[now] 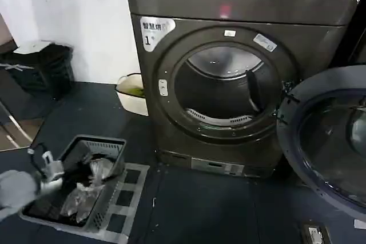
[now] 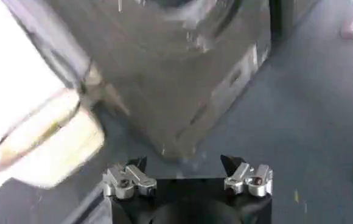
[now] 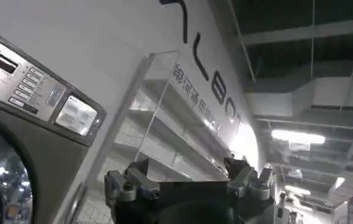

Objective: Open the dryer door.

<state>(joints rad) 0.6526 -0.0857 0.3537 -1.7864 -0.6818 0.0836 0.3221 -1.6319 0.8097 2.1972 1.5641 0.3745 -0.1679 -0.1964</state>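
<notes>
Fingers of the left gripper (image 2: pixel 187 176) stand parted and hold nothing, seen in the left wrist view aimed past a pale tub (image 2: pixel 45 137) toward the lower corner of the dryer (image 2: pixel 182 79). From the head camera, that gripper (image 1: pixel 43 167) hangs low at the robot's left, over a grey basket (image 1: pixel 94 184) of clutter on the floor, well apart from the machine. Right gripper (image 3: pixel 188 182) fingers are likewise spread and empty, tilted up toward the ceiling beside a control panel (image 3: pixel 39 91).

One dryer (image 1: pixel 229 84), marked with a "1" sticker (image 1: pixel 154 31), stands ahead with its round opening (image 1: pixel 223 87) bare. One door (image 1: pixel 326 135) hangs swung out to the robot's right, hinged at the opening's right edge, its dark inner side facing the camera.

By this showing the door is already open. It lies far to the right of the left gripper, so the right arm is judged the nearer for any further push. One basket and one tub are on the floor.
</notes>
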